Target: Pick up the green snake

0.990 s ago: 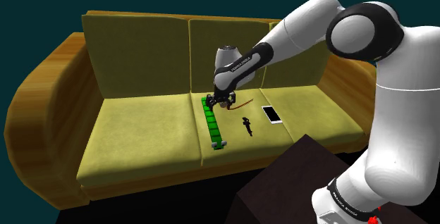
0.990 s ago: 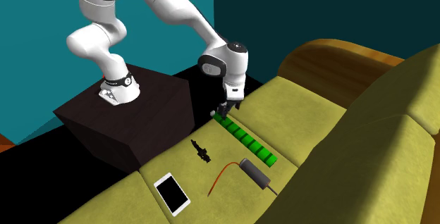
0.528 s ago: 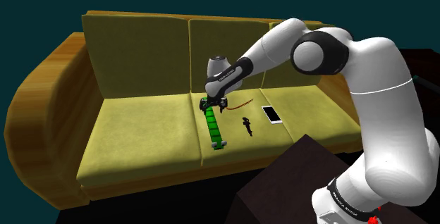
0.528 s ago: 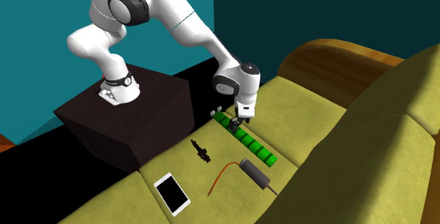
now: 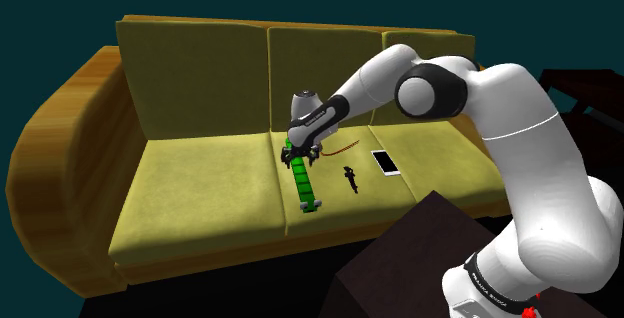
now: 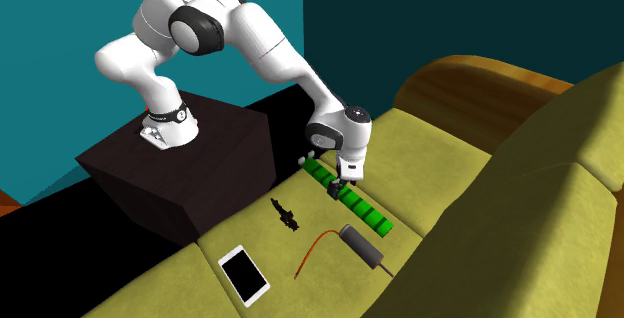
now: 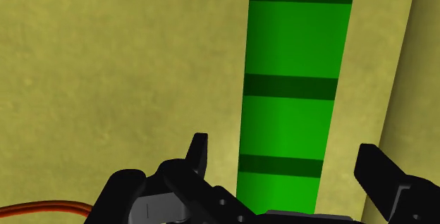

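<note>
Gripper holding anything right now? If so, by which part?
Nothing held. The gripper is open, its fingers apart on either side of the green snake, not touching it.

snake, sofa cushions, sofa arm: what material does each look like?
Green snake: flat, even green segments with darker bands, no sheen or grain. It reads as matte plastic or painted blocks; I can't tell which.
Sofa cushions: olive, faintly mottled, matte, so probably fabric.
Sofa arm: orange-brown with streaky grain and a slight gloss, which looks like varnished wood.

The tool (image 5: 303, 154) hangs low over the green snake (image 5: 304, 182).
</note>
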### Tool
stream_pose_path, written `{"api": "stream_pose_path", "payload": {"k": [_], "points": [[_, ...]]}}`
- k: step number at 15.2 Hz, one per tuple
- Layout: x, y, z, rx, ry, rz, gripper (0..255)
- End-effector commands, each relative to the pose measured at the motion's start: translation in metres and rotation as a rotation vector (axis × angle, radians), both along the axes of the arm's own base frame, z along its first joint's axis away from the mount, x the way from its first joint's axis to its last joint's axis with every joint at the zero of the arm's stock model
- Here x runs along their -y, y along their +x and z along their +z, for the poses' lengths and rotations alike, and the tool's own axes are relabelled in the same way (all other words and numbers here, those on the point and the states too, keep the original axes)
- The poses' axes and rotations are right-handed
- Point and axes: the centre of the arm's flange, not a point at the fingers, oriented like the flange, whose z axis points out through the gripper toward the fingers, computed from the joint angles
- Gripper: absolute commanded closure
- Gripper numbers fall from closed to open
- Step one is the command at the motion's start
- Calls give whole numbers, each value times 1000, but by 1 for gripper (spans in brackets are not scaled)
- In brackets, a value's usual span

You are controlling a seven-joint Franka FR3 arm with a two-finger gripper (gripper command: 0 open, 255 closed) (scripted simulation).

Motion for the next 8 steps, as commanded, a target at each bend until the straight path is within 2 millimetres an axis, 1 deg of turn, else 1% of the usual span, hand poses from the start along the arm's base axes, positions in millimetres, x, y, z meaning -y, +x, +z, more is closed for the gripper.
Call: {"api": "stream_pose_path", "payload": {"k": [1,2,3,8], "points": [[-1,1,-9,0,0,0,0],[-1,1,-9,0,0,0,0],[0,1,-9,0,0,0,255],[0,2,-9,0,0,0,255]]}}
